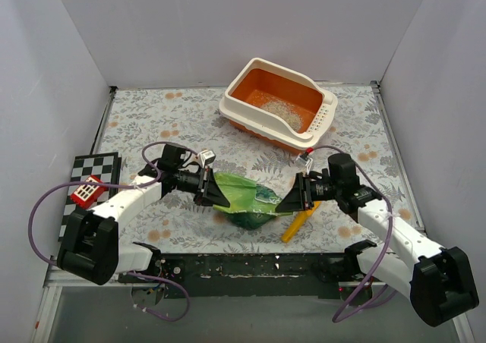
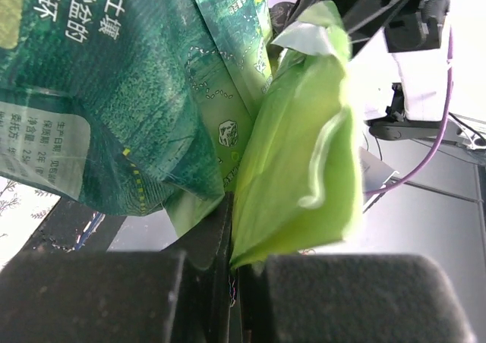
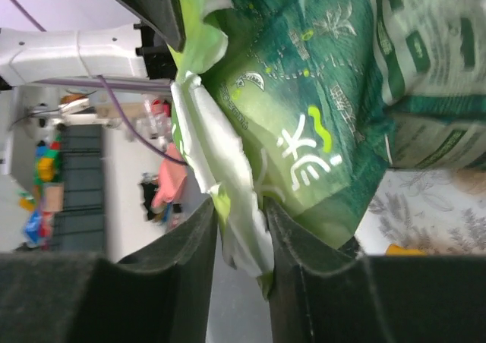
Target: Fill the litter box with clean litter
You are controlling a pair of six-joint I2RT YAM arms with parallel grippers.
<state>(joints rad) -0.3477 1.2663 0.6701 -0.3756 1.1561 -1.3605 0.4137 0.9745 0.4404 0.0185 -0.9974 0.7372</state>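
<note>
Litter box (image 1: 262,133) sitting far back with one clean litter (image 1: 282,113) heap, both grippers are clamping one green bag (image 1: 247,199): left gripper (image 1: 211,190) at its left end, right gripper (image 1: 293,199) at its right, arms reaching low inward. One yellow scoop (image 1: 298,226) is lying just beside.

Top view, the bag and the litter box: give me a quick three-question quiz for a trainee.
1. True or false: the left gripper and the right gripper both pinch the bag.
2. Fill in: the litter box holds a small patch of ____.
3. Where is the scoop? A: in the litter box. B: on the table by the right gripper. C: on the checkerboard.
Key: 1 true; 2 litter; 3 B.
</note>
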